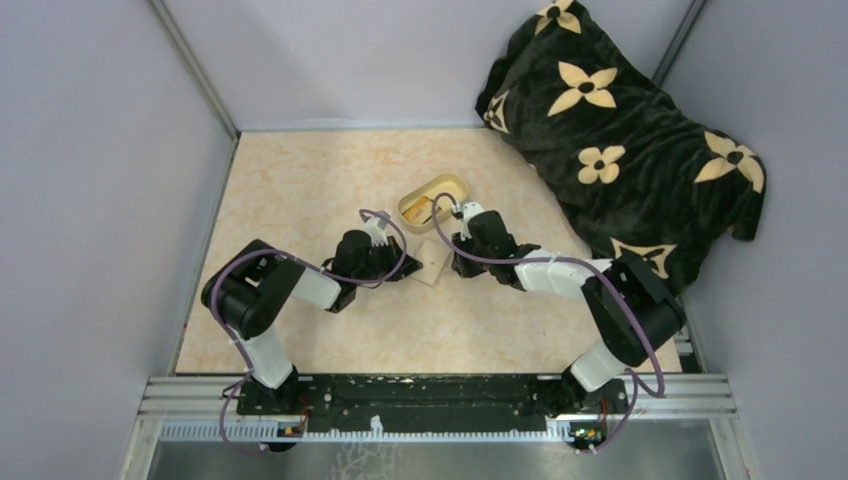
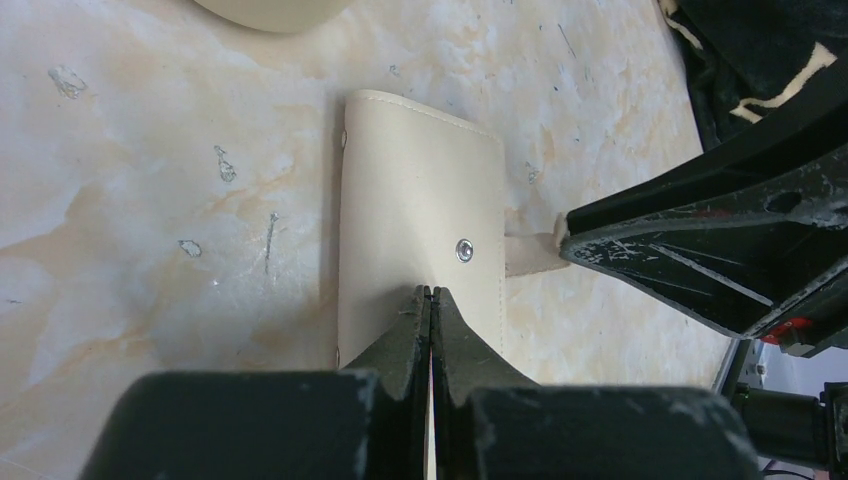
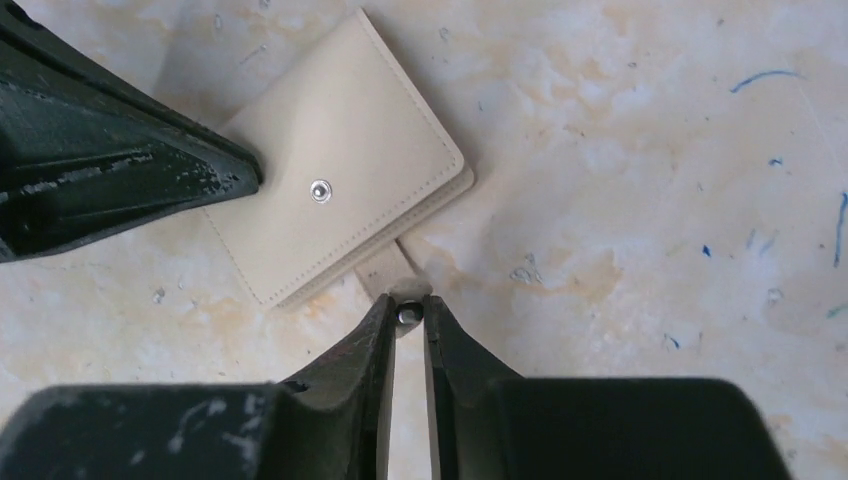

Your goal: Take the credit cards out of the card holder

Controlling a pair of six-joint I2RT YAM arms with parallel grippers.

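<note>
The tan card holder (image 1: 432, 263) lies folded shut on the table between both arms, snap stud facing up (image 2: 420, 200) (image 3: 340, 160). My left gripper (image 2: 431, 292) is shut, its joined tips pressing down on the holder's near part. In the top view the left gripper (image 1: 402, 266) meets the holder from the left. My right gripper (image 3: 408, 303) is shut on the holder's little closing tab (image 3: 385, 272), which sticks out from the side; the tab's snap sits between the tips. From the top, the right gripper (image 1: 452, 252) sits at the holder's right. The credit cards are in the oval dish.
An oval cream-yellow dish (image 1: 410, 205) stands just behind the holder; its edge shows in the left wrist view (image 2: 270, 10). A black blanket with tan flowers (image 1: 620, 130) is heaped at the back right. Grey walls close the table on three sides.
</note>
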